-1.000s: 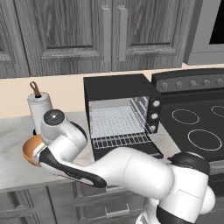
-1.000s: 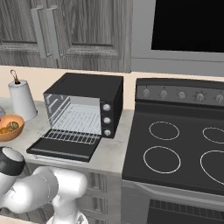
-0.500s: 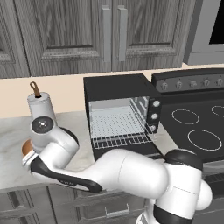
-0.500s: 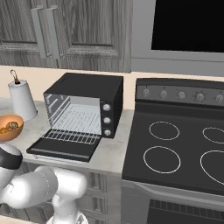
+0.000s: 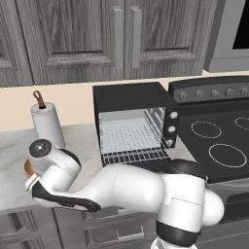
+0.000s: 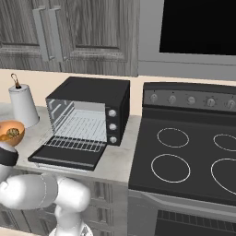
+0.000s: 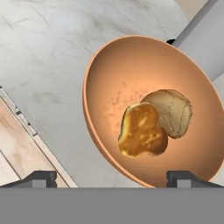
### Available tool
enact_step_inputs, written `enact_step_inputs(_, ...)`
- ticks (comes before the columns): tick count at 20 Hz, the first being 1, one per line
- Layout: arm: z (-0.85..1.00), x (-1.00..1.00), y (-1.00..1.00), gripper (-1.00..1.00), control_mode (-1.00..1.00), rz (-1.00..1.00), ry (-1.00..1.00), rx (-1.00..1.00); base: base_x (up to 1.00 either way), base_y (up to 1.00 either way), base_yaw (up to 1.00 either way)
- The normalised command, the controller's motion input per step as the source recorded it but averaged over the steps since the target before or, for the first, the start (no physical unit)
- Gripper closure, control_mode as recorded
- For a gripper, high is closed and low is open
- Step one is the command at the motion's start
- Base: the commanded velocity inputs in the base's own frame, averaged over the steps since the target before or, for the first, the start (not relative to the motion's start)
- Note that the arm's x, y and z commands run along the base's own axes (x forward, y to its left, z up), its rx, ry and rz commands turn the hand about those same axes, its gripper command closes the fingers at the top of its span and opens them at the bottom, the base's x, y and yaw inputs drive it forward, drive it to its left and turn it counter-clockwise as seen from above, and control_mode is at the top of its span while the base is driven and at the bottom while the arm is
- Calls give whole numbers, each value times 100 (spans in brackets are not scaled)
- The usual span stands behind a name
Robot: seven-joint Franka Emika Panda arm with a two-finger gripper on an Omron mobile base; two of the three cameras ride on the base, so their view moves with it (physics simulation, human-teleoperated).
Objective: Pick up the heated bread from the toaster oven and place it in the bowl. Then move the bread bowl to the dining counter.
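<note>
The end effector hangs above the bowl with its jaws spread wide and nothing between them; the two dark fingertips rise at the bottom edge of the hand view, one to each side of the bowl's near rim. Inside the bowl lie two pieces: the heated bread, golden-orange and lumpy, resting on the bowl floor, and a duller tan bread piece touching it on the far side. The bowl stands on the marbled tabletop, just beside the white paper towel roll. In the left base view the arm's wrist covers most of the bowl, leaving a sliver of orange rim; in the right base view the bowl sits at the left edge of the tabletop, well apart from the toaster oven.

The toaster oven's door is dropped open and its wire rack looks bare, so the first step, bread into the bowl, reads as done. The step in hand appears to be the second: taking hold of the bowl for the carry to the dining counter. The next move likely calls for lowering so one finger goes inside the wall and one outside, then closing on the rim without pressing on the bread, and lifting level so that nothing spills
</note>
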Motion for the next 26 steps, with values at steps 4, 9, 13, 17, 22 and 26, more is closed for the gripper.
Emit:
enact_step_inputs(4, -40, 48, 26, -100, -100, 0, 0, -12, 0, 0, 0)
enact_step_inputs(9, -40, 24, 13, 100, -100, 3, 0, -10, 0, 0, 0)
enact_step_inputs(13, 0, 0, 3, 100, -100, 0, 0, 0, 0, 0, 0)
enact_step_inputs(17, 0, -5, -2, 100, -100, 0, 0, 0, 0, 0, 0)
enact_step_inputs(22, 20, -65, -54, 100, -100, 0, -15, 0, 0, 0, 0)
enact_step_inputs(26, 80, -98, -100, 100, -100, 0, -46, 0, 0, 0, 0)
